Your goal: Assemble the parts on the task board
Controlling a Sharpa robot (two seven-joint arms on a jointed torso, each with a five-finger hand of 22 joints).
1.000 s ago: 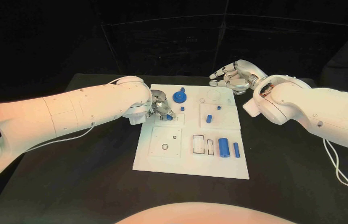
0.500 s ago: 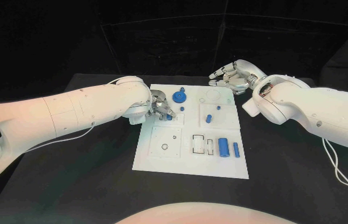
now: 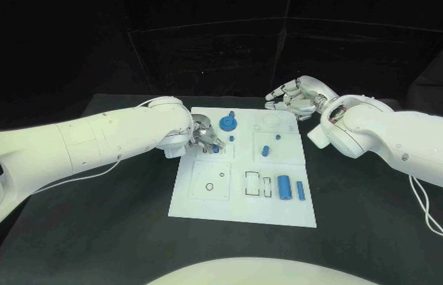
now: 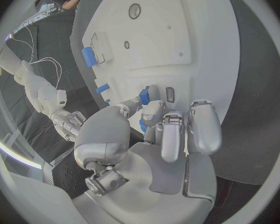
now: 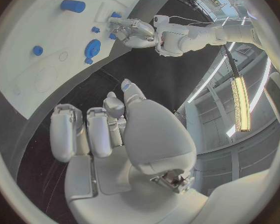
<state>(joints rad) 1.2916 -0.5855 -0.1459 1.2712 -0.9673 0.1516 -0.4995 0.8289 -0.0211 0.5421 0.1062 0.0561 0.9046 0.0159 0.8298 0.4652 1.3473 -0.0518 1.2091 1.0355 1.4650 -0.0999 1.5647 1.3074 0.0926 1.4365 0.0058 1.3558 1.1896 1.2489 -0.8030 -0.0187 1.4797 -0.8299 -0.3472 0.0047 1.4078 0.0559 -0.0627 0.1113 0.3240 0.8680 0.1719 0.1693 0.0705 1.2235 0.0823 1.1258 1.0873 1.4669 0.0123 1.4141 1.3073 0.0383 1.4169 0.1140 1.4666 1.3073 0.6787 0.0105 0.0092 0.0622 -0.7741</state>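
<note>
Task board (image 3: 242, 211) at table (image 3: 92, 234) centre, bare black margin along every edge. Small blue part (image 3: 215, 148) near board's left edge, pinched by left hand (image 3: 205, 138). Blue gear (image 3: 228, 123) just beyond. Right hand (image 3: 300, 97) off board's far right corner, fingers loosely curled, holding nothing.

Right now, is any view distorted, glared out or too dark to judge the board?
Head view: the task board is evenly lit and sharp, the room behind black. Left wrist view: fisheye bends the board's edges; the left hand covers part of it. Right wrist view: a bright ceiling light strip glares beside the right hand.
</note>
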